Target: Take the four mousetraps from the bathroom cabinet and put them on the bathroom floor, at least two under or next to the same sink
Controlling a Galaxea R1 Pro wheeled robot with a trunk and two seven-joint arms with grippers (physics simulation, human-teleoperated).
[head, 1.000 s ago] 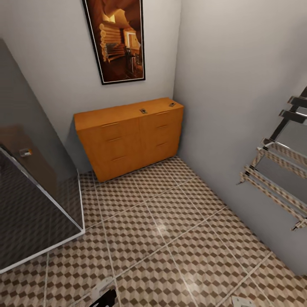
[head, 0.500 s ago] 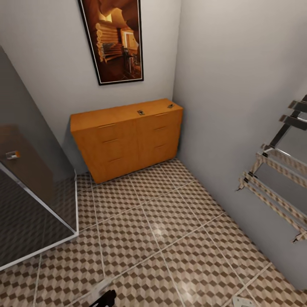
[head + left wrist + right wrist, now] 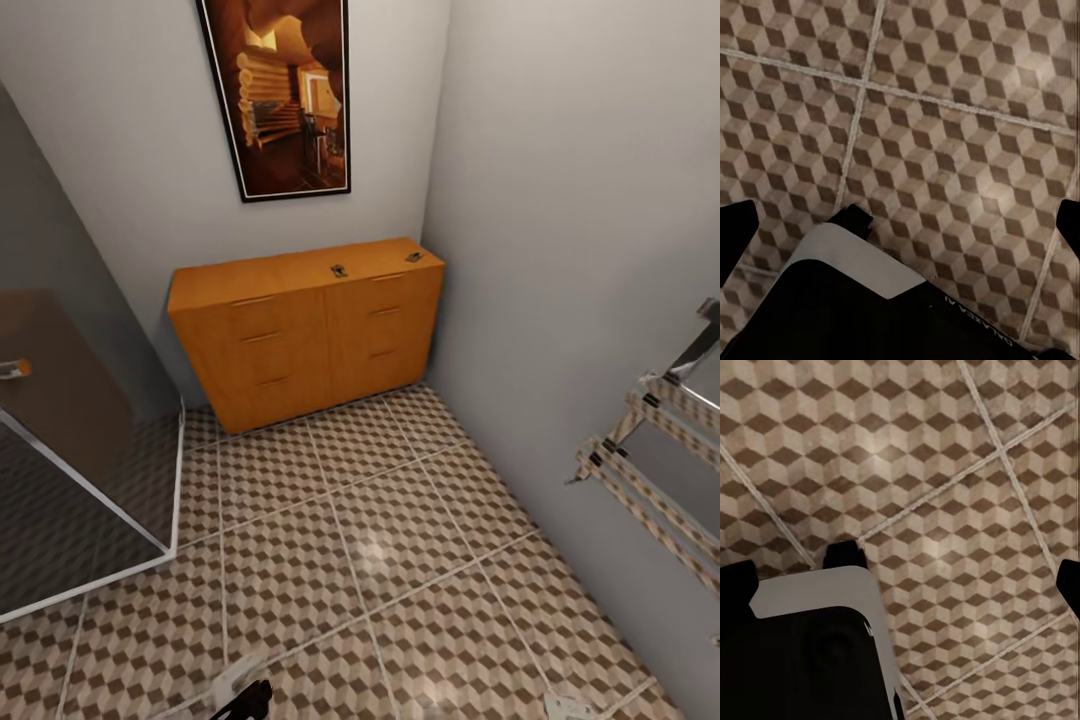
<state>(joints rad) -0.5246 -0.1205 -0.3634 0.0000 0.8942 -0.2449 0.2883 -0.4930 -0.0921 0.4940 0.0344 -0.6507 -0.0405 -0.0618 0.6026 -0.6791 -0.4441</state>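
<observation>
Two mousetraps (image 3: 339, 270) wait on the cabinet (image 3: 300, 335) at twelve o'clock, out of reach; both grippers' finger spread: cannot tell.

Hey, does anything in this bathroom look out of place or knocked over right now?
Nothing looks spilled, tipped or damaged. The one odd sight is two small mousetraps lying flat on top of the cabinet, toward the end by the corner wall. The cabinet's drawers are shut, and the framed picture above it hangs flat against the wall.
</observation>
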